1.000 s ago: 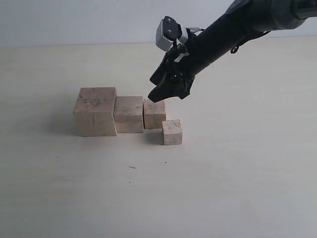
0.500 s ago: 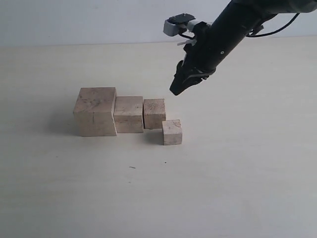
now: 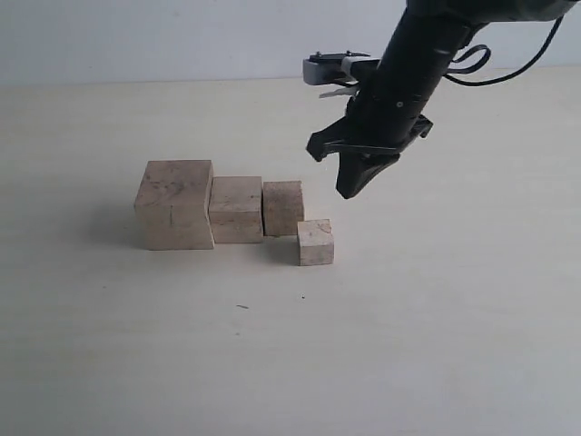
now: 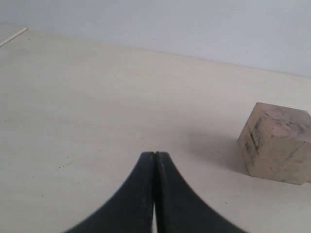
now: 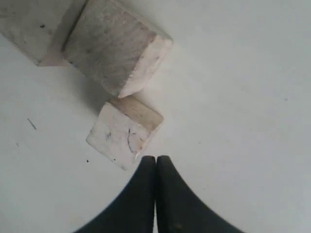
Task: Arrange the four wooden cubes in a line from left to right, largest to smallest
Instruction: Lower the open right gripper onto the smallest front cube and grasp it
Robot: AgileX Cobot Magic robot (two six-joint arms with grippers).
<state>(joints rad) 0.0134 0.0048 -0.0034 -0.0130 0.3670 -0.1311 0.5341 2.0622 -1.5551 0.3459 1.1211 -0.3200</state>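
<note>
Nearly lined up: largest cube (image 3: 174,204), second cube (image 3: 236,209) and third cube (image 3: 282,207) side by side on the surface (image 3: 436,318) in order. Smallest cube (image 3: 315,242) at the right end but forward of the row, so left to nudge back. Right pincer (image 3: 352,189) pressed together, empty, hovering near it

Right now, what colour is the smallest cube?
The smallest cube is pale bare wood, faintly marked; clearest in right wrist view.
</note>
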